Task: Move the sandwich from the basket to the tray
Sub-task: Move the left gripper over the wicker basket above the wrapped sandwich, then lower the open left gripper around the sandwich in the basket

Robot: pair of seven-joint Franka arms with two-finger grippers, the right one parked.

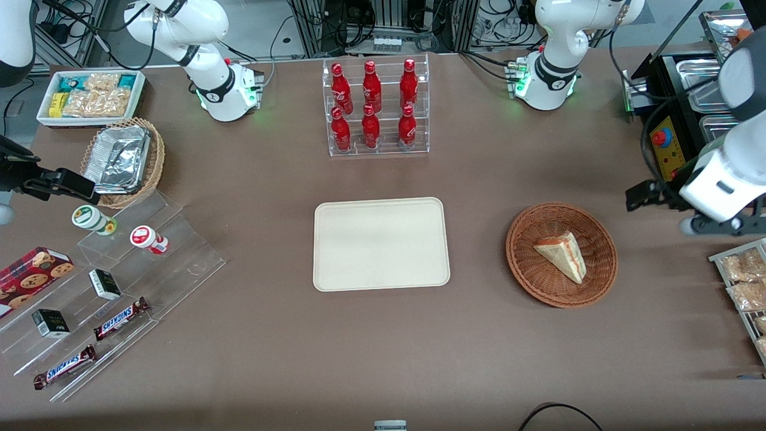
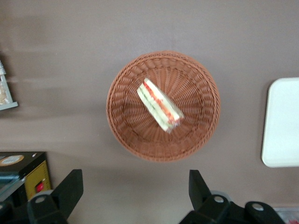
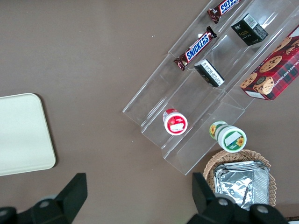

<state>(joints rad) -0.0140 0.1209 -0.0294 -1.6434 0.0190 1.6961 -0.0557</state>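
Sandwich (image 1: 561, 255) lies on its side in the basket (image 1: 523, 263), roughly centered, red/green filling edge showing. Tray (image 1: 381, 243) sits bare beside the basket, toward the parked arm's end. End effector (image 2: 135, 191) hangs above the counter (image 1: 419, 347) near the basket rim, fingers (image 2: 70, 186) spread wide, gripping nothing. Clear rack (image 1: 378, 108) holds six red bottles, farther from the front camera than the tray. Brown counter, cables along the back.

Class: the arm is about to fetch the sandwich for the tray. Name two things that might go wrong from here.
1. The sandwich lies tilted in the basket; the open hand, above the table beside the basket, may pinch a slippery wrapped corner and drop it.
2. The light basket may shift or lift, perhaps toward the tray.
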